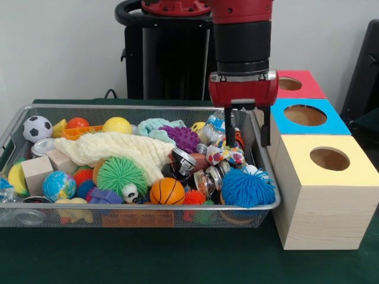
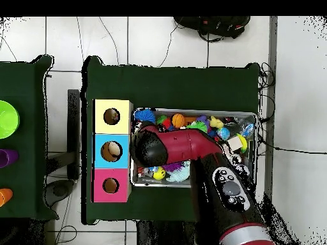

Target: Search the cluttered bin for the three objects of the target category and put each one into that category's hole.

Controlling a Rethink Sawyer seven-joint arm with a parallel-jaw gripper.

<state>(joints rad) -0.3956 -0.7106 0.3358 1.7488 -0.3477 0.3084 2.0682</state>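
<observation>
The silver wire mesh bin [image 1: 148, 107] is full of mixed toys; it also shows in the overhead view [image 2: 255, 137]. A scrunched white cloth toy [image 1: 227, 155] with red, purple and yellow spots lies near the bin's right end. My gripper [image 1: 247, 142] hangs open and empty over that end. Its left fingertip [image 1: 230, 142] is just above the cloth toy, and its right finger is at the bin's right rim. The yellow-faced box [image 1: 349, 177] with its round hole [image 1: 329, 158] stands just right of the bin. In the overhead view the arm's wrist [image 2: 148, 148] hides the gripper.
A blue-faced box [image 1: 331, 124] and a red-faced box [image 1: 308, 87] stand behind the yellow one. In the bin are a blue spiky ball [image 1: 247, 187], a green spiky ball [image 1: 121, 174], a basketball [image 1: 167, 191], a cream cloth [image 1: 118, 151], a metal-lidded jar [image 1: 182, 160] and a soccer ball [image 1: 37, 128].
</observation>
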